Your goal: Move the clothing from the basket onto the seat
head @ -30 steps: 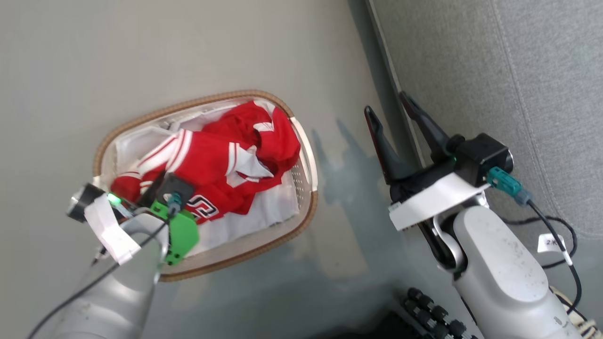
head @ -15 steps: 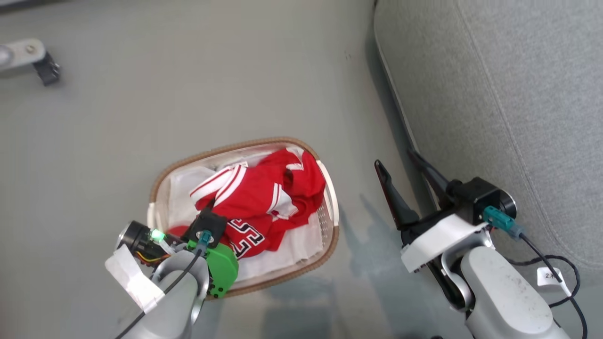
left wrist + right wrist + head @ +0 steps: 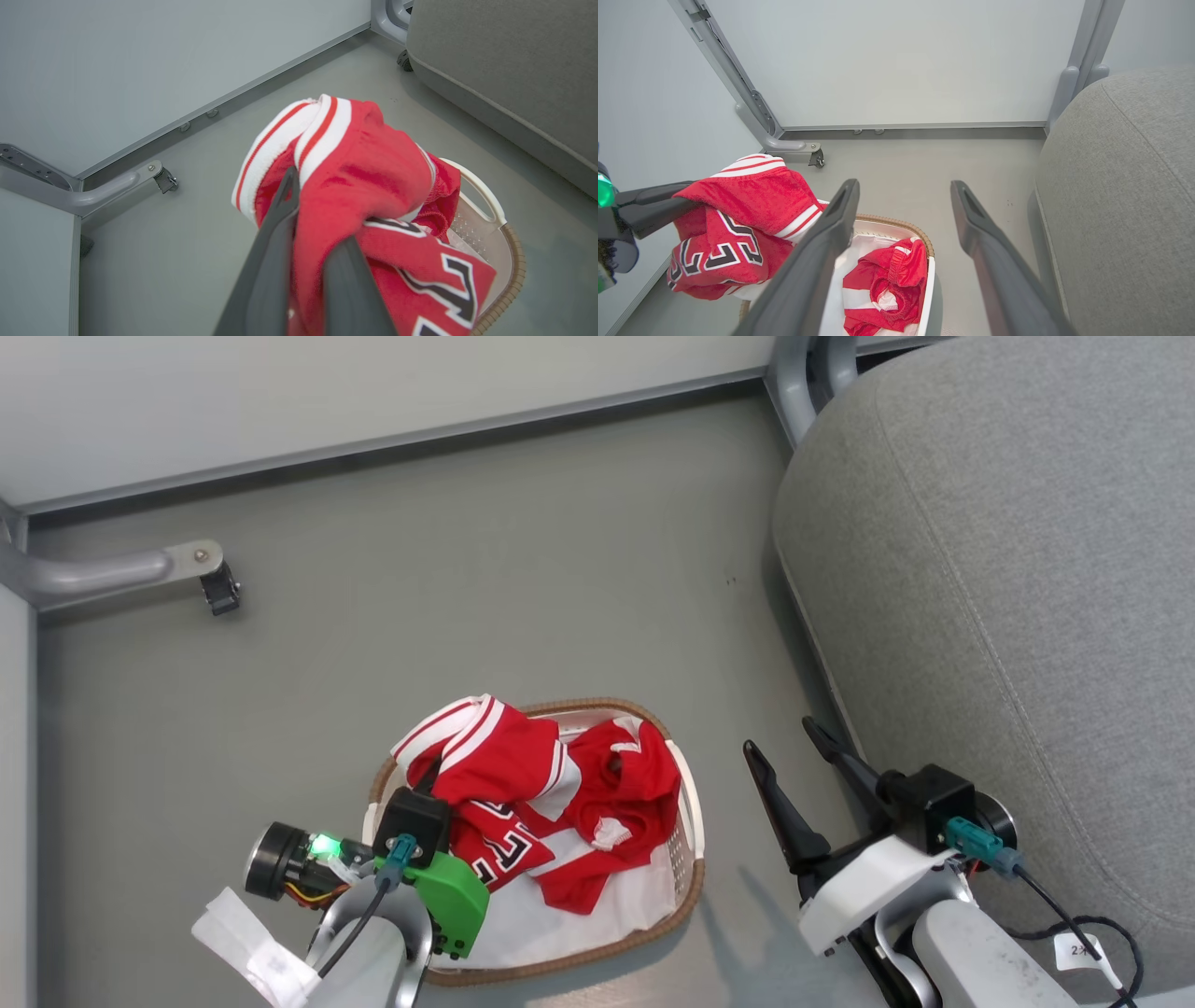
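Observation:
My left gripper (image 3: 317, 210) is shut on a red jersey (image 3: 364, 177) with white stripe trim and outlined lettering. The clothing (image 3: 504, 765) hangs from it above the left end of the basket (image 3: 686, 887), its lower part still trailing inside. A second red garment (image 3: 625, 793) lies in the basket on a white cloth (image 3: 569, 919). The right wrist view has the held jersey (image 3: 747, 200) at its left, above the basket (image 3: 896, 221). My right gripper (image 3: 780, 735) stands open with nothing in it, between the basket and the grey seat (image 3: 1008, 616).
The basket stands on a grey floor beside the seat's rounded edge (image 3: 504, 70). A grey metal frame leg with a caster (image 3: 219, 588) juts out at the far left below a pale wall panel. A dark cable with a white tag (image 3: 1083, 947) trails by my right arm.
The head camera has risen and tilted, so the picture shifted. My left gripper has lifted the jersey up from the pile in the basket. The right gripper has stayed open.

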Available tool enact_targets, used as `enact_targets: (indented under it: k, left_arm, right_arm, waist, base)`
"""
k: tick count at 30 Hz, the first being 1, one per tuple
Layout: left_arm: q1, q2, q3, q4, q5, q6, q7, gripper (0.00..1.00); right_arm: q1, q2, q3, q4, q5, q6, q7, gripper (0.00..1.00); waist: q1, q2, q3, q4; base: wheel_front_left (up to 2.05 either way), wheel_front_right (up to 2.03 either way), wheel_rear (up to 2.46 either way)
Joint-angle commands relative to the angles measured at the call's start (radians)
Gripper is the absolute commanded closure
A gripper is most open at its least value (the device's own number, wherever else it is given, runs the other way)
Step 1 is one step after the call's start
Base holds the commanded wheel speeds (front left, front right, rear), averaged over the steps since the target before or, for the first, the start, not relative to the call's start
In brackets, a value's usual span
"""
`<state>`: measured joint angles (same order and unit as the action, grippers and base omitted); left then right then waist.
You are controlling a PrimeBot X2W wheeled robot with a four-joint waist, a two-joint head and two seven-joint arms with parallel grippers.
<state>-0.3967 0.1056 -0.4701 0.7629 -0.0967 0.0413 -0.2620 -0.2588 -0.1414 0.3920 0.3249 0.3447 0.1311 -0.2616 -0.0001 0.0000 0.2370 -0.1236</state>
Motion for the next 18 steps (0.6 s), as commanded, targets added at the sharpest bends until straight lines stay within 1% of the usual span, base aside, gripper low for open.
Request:
enact_targets:
  k: [1, 8, 18]
  left_arm:
    - [0.021, 0.001, 0.006, -0.021, 0.0, 0.004, -0.004, 1.0]
    - [0.059, -0.008, 0.035, -0.116, -0.003, -0.002, -0.004, 1.0]
    - [0.079, -0.022, 0.085, -0.253, -0.009, -0.031, -0.004, 1.0]
  right_arm:
    - [0.023, 0.001, -0.007, 0.003, 0.011, -0.001, -0.005, 0.0]
    - [0.054, 0.0, 0.001, 0.011, 0.001, -0.001, -0.005, 0.0]
    - [0.076, 0.0, 0.021, 0.019, 0.011, -0.001, -0.005, 0.0]
  waist:
    - [0.0001, 0.0, -0.046, 0.018]
    - [0.0001, 0.0, -0.096, 0.023]
    - [0.0001, 0.0, -0.143, 0.02]
  base:
    - [0.0, 0.0, 0.0]
    - [0.0, 0.0, 0.0]
    - [0.0, 0.0, 0.0]
